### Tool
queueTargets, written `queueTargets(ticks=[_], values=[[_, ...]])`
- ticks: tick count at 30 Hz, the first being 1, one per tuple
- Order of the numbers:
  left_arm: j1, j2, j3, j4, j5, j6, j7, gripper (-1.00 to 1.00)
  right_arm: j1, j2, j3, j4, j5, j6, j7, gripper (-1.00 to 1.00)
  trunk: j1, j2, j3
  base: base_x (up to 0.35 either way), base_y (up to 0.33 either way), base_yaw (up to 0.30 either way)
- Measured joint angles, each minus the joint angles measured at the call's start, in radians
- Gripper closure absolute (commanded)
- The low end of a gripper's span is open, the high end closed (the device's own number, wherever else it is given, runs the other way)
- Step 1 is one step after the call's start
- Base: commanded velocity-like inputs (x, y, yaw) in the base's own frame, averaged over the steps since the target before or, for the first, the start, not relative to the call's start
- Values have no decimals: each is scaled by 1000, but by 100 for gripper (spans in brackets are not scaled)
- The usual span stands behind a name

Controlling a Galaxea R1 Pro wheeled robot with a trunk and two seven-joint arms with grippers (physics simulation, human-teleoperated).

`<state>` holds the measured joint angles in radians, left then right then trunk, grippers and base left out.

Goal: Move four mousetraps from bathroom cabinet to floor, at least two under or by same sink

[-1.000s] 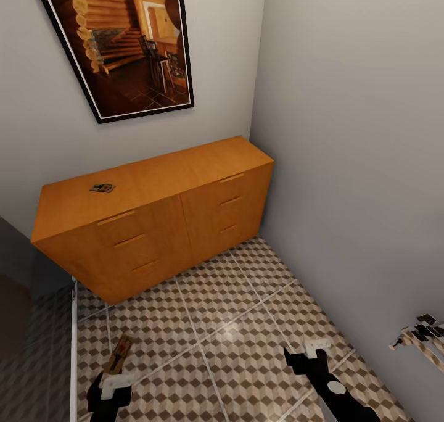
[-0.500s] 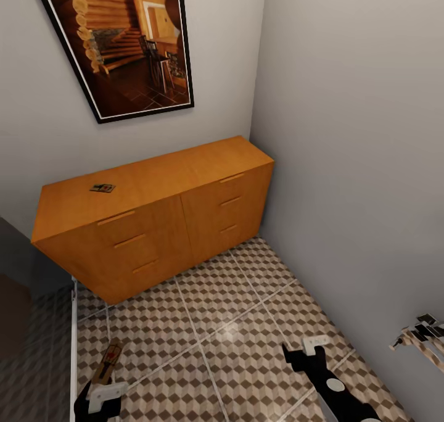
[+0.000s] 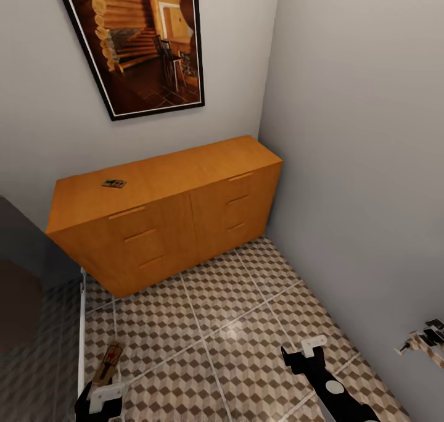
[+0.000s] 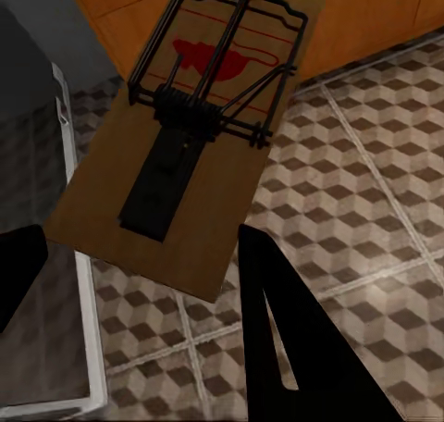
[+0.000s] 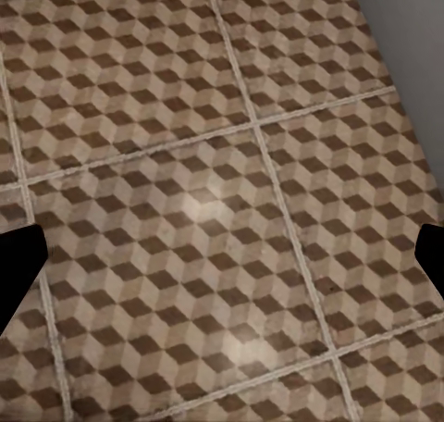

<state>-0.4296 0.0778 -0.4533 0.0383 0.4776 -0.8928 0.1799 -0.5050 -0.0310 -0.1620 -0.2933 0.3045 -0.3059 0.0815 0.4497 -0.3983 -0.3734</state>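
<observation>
A low, wide orange-wood cabinet (image 3: pixel 166 215) with six flat drawer fronts and slim bar handles stands in the corner of the room, its back against the pale grey wall and its right end close to the side wall. On its top, near the left rear part, lies one tiny flat brown mousetrap with dark wire parts (image 3: pixel 114 183), well apart from both arms. Above the cabinet hangs a large black-framed picture of a log-cabin interior (image 3: pixel 145 39).

The bathroom floor of square tiles printed with brown, beige and white cubes (image 3: pixel 234 323) spreads from the cabinet's foot toward the robot, with pale grout lines crossing it. Along the floor's left edge runs a thin white rail (image 3: pixel 81 323), and beyond it lies a darker grey area.

At the lower left of the head view the left end effector (image 3: pixel 102 394) holds a second brown board mousetrap (image 3: pixel 110 360) by one end, the board pointing toward the cabinet; in the left wrist view this held mousetrap (image 4: pixel 190 135) shows a red mark, a wire spring and a black bar, hanging over tile and cabinet front between the dark fingers (image 4: pixel 287 339).

The right end effector (image 3: pixel 311 351) hangs over bare tiles at the lower right, fingers spread wide with nothing between them. At the far right edge, by the side wall, sits a small cluster of dark and pale wire-like parts (image 3: pixel 425 339); what it is cannot be told.
</observation>
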Motion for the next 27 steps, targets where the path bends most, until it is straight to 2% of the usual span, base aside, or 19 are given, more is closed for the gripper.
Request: queueTargets(ticks=[11, 27], values=[[0, 0, 0, 0, 0, 1, 0, 100, 1, 0, 0, 0, 1, 0, 0, -100, 0, 0, 0, -177, -108, 275], [0, 0, 0, 0, 0, 1, 0, 100, 1, 0, 0, 0, 1, -5, 0, -100, 0, 0, 0, -168, -247, 277]])
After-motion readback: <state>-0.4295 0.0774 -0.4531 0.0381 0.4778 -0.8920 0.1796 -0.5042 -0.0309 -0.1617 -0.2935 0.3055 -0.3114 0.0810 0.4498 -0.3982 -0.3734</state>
